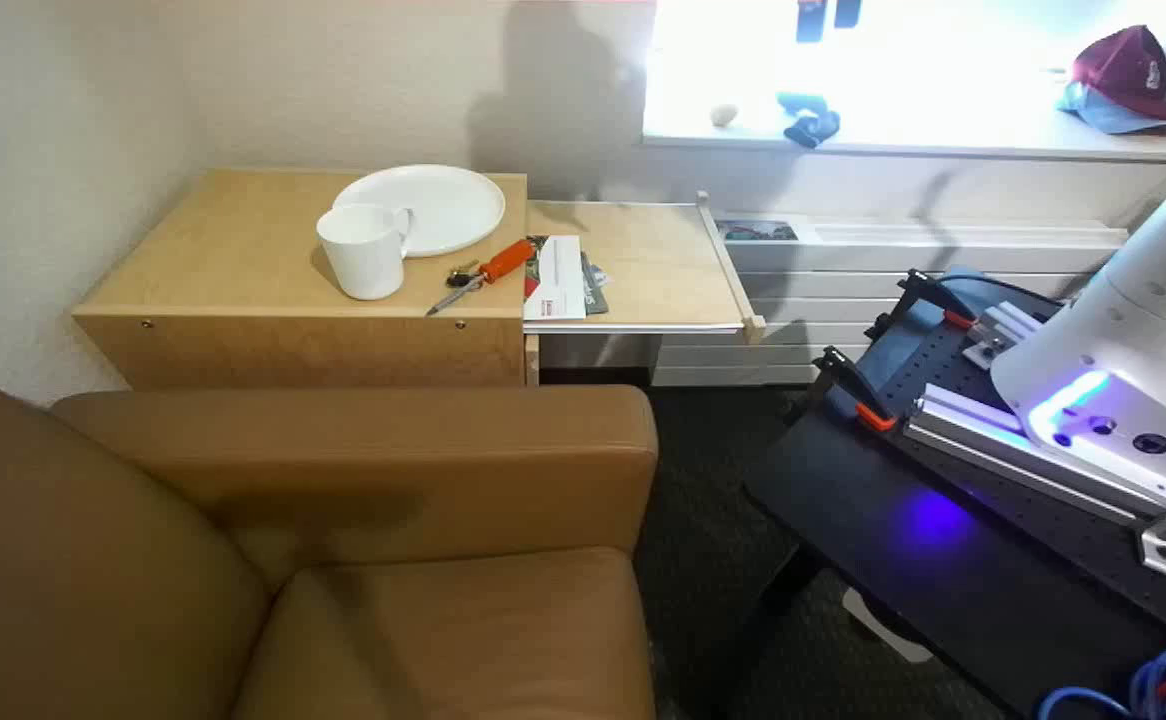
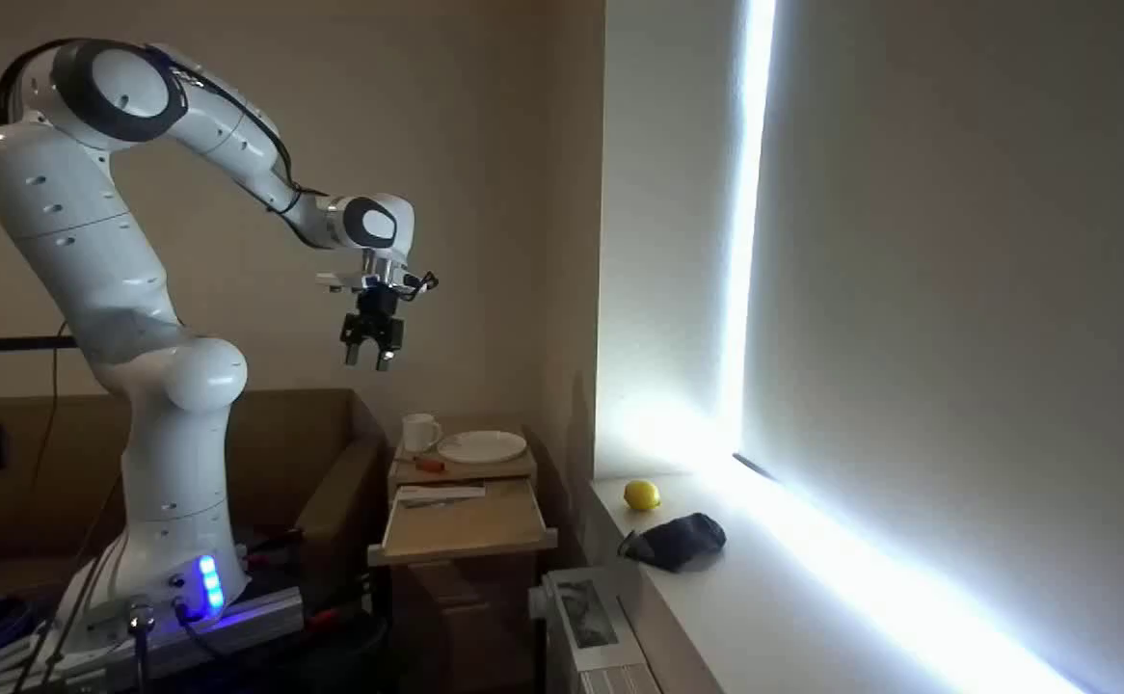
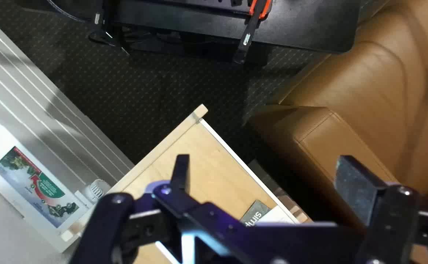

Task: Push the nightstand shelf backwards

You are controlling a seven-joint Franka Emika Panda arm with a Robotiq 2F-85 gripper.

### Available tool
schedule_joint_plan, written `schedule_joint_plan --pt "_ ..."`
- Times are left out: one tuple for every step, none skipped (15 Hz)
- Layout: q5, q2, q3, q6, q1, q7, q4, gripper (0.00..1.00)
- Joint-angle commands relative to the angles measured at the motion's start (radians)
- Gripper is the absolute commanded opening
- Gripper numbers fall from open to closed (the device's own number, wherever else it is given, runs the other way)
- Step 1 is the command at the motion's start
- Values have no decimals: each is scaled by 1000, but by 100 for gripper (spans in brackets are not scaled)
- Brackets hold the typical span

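Observation:
The nightstand shelf (image 1: 658, 262) is a thin tan board pulled out from the side of the nightstand (image 1: 233, 235), with a raised strip along its outer edge. In an exterior view the shelf (image 2: 470, 528) extends forward from below the nightstand top (image 2: 499, 471). My gripper (image 2: 367, 360) is open and empty, pointing down in the air well above the shelf. In the wrist view the spread fingers of the gripper (image 3: 263, 161) frame part of the shelf (image 3: 217, 172), with one finger over the board and one over the armchair. The gripper is mostly out of view in an exterior view.
A white mug (image 1: 365, 255), white plate (image 1: 443, 205) and orange screwdriver (image 1: 503, 262) lie on the nightstand. Papers (image 1: 558, 280) lie on the shelf. The brown armchair (image 1: 363, 430) stands beside it. A radiator (image 1: 843, 262) and windowsill (image 2: 745, 617) line the wall.

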Motion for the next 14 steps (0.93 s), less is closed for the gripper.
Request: schedule_joint_plan --pt "1 0 3 -1 -4 -1 1 100" --pt "1 0 3 -1 -4 -1 1 100" --pt "1 0 3 -1 -4 -1 1 100" --pt "1 0 3 -1 -4 -1 1 100" --pt "-16 23 4 52 -16 13 -4 100" --pt "-31 60 -13 139 -43 28 -5 100" --pt "-37 87 -43 220 -74 41 -5 100" --pt "-40 107 -77 245 -103 42 4 100" --pt "-39 129 -101 282 -126 51 9 100" --pt "-35 157 -132 304 -154 52 18 100" --pt "-35 190 -165 325 -185 55 22 100" --pt "-38 220 -197 348 -217 59 19 100" --pt "-37 257 -227 369 -245 63 20 100" --pt "-38 293 -257 389 -274 67 13 100"
